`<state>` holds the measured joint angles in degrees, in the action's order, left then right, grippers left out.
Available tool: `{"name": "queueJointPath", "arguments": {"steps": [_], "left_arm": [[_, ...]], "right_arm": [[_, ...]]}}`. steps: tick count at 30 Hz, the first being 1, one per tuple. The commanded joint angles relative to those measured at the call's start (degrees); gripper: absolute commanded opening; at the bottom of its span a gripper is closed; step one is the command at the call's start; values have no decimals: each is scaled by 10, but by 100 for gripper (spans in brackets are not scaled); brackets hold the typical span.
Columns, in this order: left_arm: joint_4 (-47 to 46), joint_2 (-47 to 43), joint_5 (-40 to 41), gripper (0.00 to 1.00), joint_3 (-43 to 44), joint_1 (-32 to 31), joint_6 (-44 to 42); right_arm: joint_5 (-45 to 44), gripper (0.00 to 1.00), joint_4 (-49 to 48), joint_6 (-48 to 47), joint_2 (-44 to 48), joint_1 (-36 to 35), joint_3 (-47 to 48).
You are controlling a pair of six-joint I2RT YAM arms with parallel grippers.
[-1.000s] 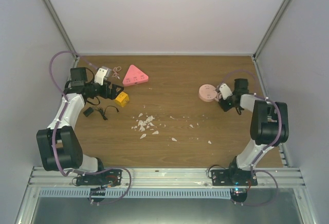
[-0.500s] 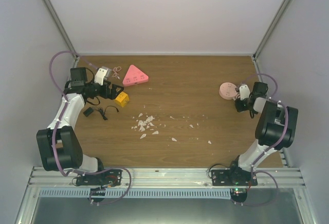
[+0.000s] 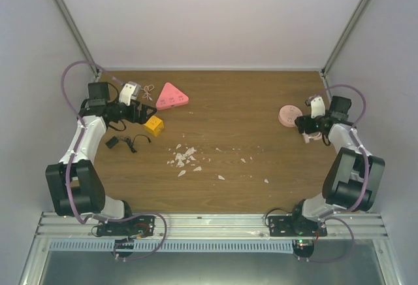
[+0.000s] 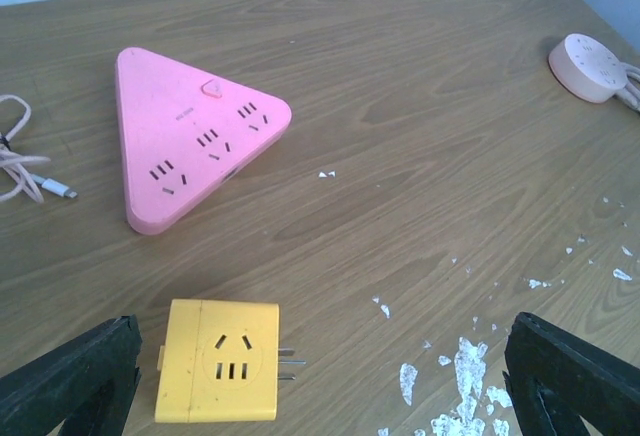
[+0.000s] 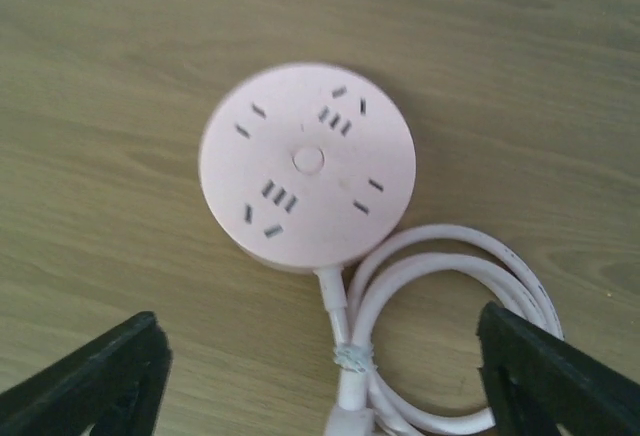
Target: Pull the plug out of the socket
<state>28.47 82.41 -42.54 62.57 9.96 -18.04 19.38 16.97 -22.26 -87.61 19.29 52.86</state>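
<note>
Shifted toward the table's right edge within the last second, the round pink socket lies released, nothing plugged into its face. The right gripper hangs over it, jaws spread wide and holding nothing. The socket's white cord loops below those jaws.

Well apart, at the far left, a yellow plug adapter rests flat on the wooden table. Its prongs are bare and it sits clear of the pink triangular power strip. The left gripper hovers above it, fully spread and empty. By these views the plug appears already out.

Risk now lies in the follow-up. If the right jaws close from here, they will catch only air, above the cord loop and the socket body. On the left, a descent could land on the adapter's exposed prongs and skid it across the white flakes beside it.
</note>
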Motion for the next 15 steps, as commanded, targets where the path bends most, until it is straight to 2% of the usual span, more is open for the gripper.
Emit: {"name": "queueJointPath", "arguments": {"steps": [1, 5, 10, 15], "left_arm": [[26, -8, 8, 99, 39, 2, -21], [64, -1, 20, 99, 92, 9, -17], [108, 15, -3, 99, 162, 40, -5], [96, -2, -7, 99, 173, 79, 21]], "right_arm": [[62, 88, 56, -5, 36, 2, 50], [101, 99, 90, -2, 57, -3, 98], [150, 100, 123, 10, 83, -17, 153], [175, 100, 131, 26, 111, -37, 171]]}}
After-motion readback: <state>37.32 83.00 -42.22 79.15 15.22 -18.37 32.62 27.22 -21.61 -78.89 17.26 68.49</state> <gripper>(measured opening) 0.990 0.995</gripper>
